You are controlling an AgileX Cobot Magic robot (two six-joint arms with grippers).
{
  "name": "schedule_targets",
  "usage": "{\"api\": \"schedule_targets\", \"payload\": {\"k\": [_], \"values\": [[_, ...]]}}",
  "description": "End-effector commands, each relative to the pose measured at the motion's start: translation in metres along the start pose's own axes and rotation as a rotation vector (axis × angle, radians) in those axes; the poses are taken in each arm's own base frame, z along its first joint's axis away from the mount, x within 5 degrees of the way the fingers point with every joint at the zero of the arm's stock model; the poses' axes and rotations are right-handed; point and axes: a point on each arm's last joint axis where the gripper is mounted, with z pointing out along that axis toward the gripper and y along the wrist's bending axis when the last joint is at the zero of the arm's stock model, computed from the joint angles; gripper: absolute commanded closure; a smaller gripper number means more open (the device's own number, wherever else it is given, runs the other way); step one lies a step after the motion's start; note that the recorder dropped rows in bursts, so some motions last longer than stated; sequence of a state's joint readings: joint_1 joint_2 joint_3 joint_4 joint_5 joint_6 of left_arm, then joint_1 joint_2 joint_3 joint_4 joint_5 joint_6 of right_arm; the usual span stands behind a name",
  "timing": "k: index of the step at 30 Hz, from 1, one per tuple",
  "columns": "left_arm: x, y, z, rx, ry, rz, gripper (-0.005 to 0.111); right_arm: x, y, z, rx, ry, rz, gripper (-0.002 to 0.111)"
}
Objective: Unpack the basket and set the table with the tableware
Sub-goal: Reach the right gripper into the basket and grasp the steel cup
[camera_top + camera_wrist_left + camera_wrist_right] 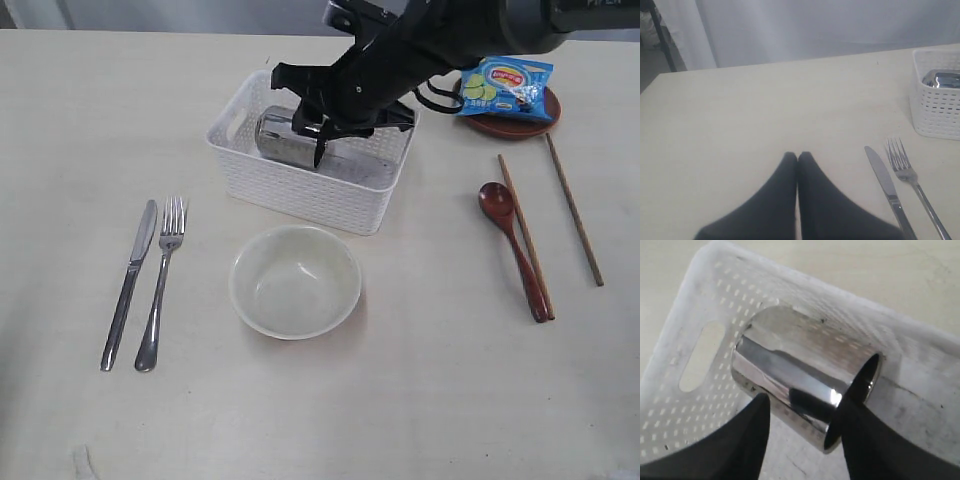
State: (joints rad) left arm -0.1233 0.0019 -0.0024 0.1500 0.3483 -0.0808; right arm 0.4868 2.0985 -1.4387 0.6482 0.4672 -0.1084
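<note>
This looks to me like a lab or test room: I work over 1 large pale table (740, 110), a plain grey-white curtain (830, 30) hangs behind its far edge, and 1 dark frame leg (663, 37) rises beside it.

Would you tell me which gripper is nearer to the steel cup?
Right. The right gripper straddles the steel cup in the basket; the left gripper sits apart, past the knife and fork.

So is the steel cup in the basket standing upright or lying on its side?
On its side: the steel cup lies in the basket, curved wall up, open mouth facing sideways.
</note>
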Motion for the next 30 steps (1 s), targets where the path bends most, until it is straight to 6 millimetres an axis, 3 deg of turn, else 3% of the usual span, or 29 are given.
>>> {"api": "schedule_targets", "payload": {"k": [1, 5, 7, 12, 18, 26, 30], "values": [[0.001, 0.000, 0.000, 0.006, 0.000, -0.003, 0.107, -0.004, -0.003, 0.007, -0.032, -0.044, 0.014, 0.065], [0.001, 0.000, 0.000, 0.006, 0.000, -0.003, 0.107, -0.003, -0.004, 0.015, -0.057, -0.048, 0.045, 0.065], [0.001, 0.000, 0.000, 0.006, 0.000, -0.003, 0.107, -0.002, -0.007, 0.019, -0.051, -0.055, 0.057, 0.070], [0.001, 0.000, 0.000, 0.006, 0.000, -0.003, 0.107, -0.005, -0.008, 0.020, -0.041, -0.082, 0.043, 0.109], [0.001, 0.000, 0.000, 0.006, 0.000, -0.003, 0.107, -0.017, -0.009, 0.001, -0.008, -0.145, -0.077, 0.109], [0.001, 0.000, 0.000, 0.006, 0.000, -0.003, 0.107, -0.044, -0.042, -0.031, 0.025, -0.212, -0.021, 0.109], [0.001, 0.000, 0.000, 0.006, 0.000, -0.003, 0.107, -0.047, -0.033, -0.046, -0.019, -0.153, -0.152, 0.109]]}}
